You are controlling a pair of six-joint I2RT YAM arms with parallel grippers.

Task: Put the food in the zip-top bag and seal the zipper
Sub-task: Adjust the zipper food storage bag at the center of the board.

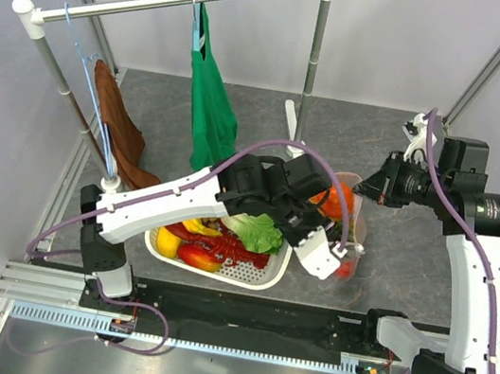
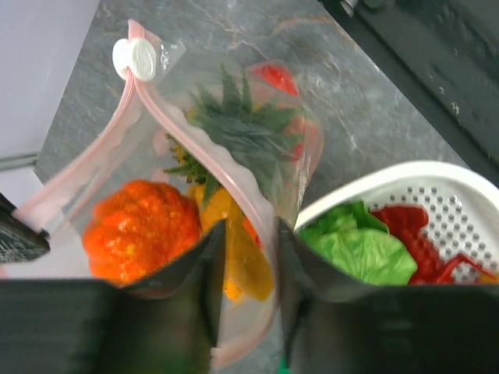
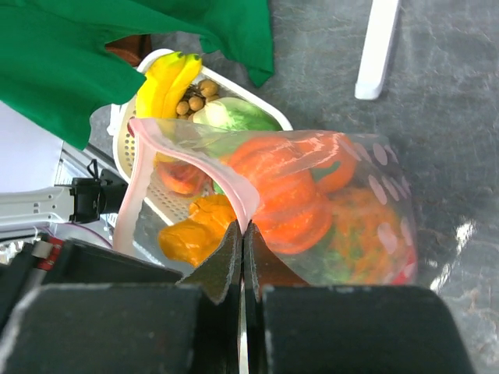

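Some food (image 2: 140, 230): sitting inside the zip-top bag (image 3: 374, 187) beside the basket (image 2: 405, 175), with lettuce (image 2: 359, 249) and bananas (image 3: 168, 78) waiting outside.
Zipper (image 2: 183, 128): gaping, unsealed.
Right gripper (image 3: 242, 234): pinching the strip.
Left gripper (image 2: 249, 234): standing narrowly apart, straddling the rim.

a robot test cell: plain white walls (image 1: 399, 39), aluminium mounting rail (image 1: 233, 347), grey tabletop (image 1: 355, 133).

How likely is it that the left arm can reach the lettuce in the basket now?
Probably yes: the lettuce lies uncovered beside the left gripper, though its jaws straddle the rim of the zip-top bag.
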